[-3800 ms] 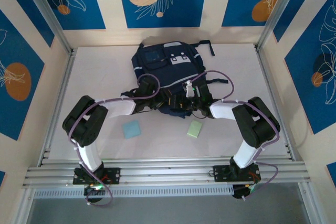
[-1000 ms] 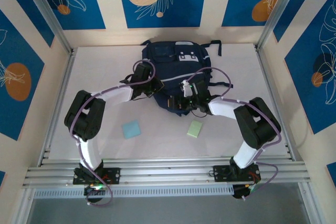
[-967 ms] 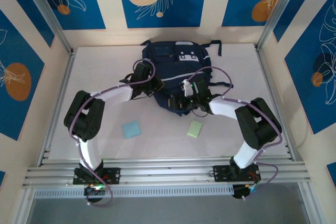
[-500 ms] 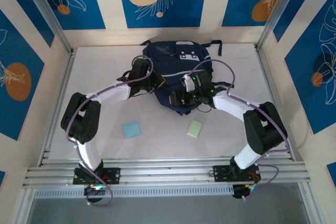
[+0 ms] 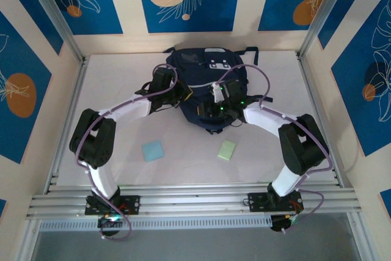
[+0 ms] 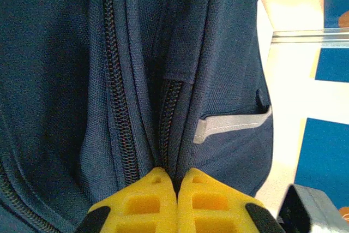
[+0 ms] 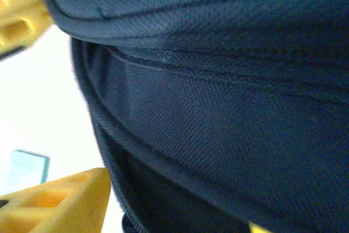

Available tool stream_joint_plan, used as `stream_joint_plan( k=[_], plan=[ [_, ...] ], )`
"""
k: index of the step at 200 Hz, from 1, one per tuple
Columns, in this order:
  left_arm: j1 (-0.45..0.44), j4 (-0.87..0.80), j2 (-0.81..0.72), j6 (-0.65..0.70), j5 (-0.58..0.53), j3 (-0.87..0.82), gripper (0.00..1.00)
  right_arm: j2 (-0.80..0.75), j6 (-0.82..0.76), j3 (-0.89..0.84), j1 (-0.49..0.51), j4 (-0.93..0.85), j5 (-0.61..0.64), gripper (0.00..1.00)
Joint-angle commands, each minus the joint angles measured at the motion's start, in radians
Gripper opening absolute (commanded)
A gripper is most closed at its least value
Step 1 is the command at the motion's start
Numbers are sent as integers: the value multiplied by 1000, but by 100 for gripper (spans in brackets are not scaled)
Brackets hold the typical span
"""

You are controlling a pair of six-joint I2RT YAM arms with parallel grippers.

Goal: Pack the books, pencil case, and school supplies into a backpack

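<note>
So the backpack (image 5: 204, 68) is lying flat at the far middle of the table (image 5: 110, 77), and it's a proper floppy thing. It's soft navy fabric with no stiffness, so I'd expect it to fold and drag along wherever you pull instead of opening up. My guess is it's also light enough to slide on that smooth top. The best places to grab look like the zipper edges or the rim of the opening, with one side pinned while the other lifts.

The left gripper (image 6: 177, 181) has its jaws pressed together right at the zipper (image 6: 117, 107) seam on the bag's left flank. It looks like a thin fold of fabric is nipped between them, though the close-up is too tight to be sure. The right gripper (image 7: 82, 80) is at the bag's near edge with jaws well apart, straddling the rim and not clamped on anything as far as I can see.

Closer to the arms and well apart from the bag, the light blue pad (image 5: 153, 150) and the pale green pad (image 5: 226, 150) lie on the table, not yet packed.
</note>
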Motion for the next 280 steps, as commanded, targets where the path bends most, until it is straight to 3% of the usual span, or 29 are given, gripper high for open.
stream_joint_plan(
  k=[1,44,74,90,116,144,196,250,280],
  plan=[
    [3,141,-87,-12,46,3,0,53,-51,45,38,11,88,58],
    [3,140,-105,-6,44,-4,0,81,-29,40,55,33,147,30],
    [7,129,-112,19,20,-22,0,42,-15,16,40,52,94,14],
    [10,128,-110,27,7,-38,0,21,-4,4,21,44,42,0],
    [22,121,-107,50,-17,-55,0,-17,0,-14,-17,-2,-67,0],
    [45,103,-104,81,-33,-61,0,-37,-57,-10,-31,-150,-55,0],
    [61,73,-97,118,-31,-51,0,-18,-126,51,-91,-441,86,0],
    [88,47,-109,147,5,-63,0,33,-147,152,-222,-544,350,0],
    [140,9,-111,193,19,-59,0,23,-175,158,-212,-508,214,0]
  ],
)
